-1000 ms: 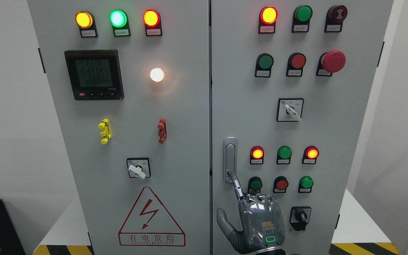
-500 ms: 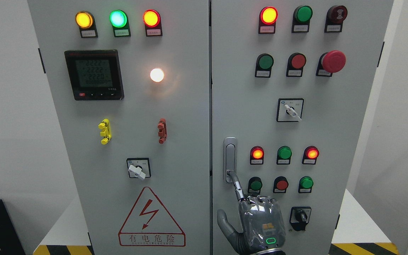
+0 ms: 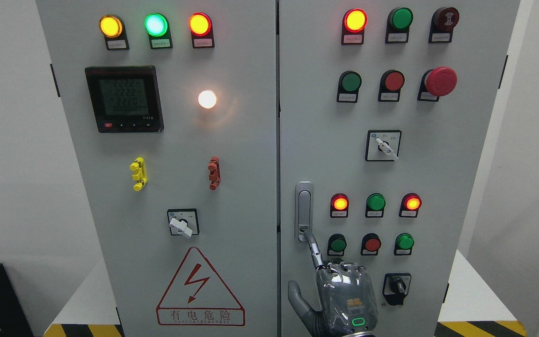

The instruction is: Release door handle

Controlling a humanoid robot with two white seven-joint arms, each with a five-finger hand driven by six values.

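Head view shows a grey electrical cabinet point(image 3: 251, 140) with two doors, and the door handle point(image 3: 303, 210) makes the handiest landmark: a slim silver bar standing upright at the left edge of the right-hand door, just right of the seam between the doors. Directly below the handle is the right hand point(image 3: 339, 299), its arm rising from the bottom edge right of the middle. One finger point(image 3: 314, 248) is stretched up so that its tip touches the handle's lower end, at the small round lock; the remaining fingers are folded down at the knuckles and the thumb sticks out to the left. So the hand grips nothing, only pokes the handle with one fingertip. The left hand is not in view.

Right of the handle sit a row of three lamps and, below them, a row of round push buttons point(image 3: 371, 243), the nearest one close to the stretched finger. Lower right of the handle is a black rotary switch point(image 3: 396, 284).

To let go cleanly, I would draw the fingertip straight back from the door, away from the panel rather than sideways, so it neither drags the handle nor brushes the nearest button. Then lower the arm.
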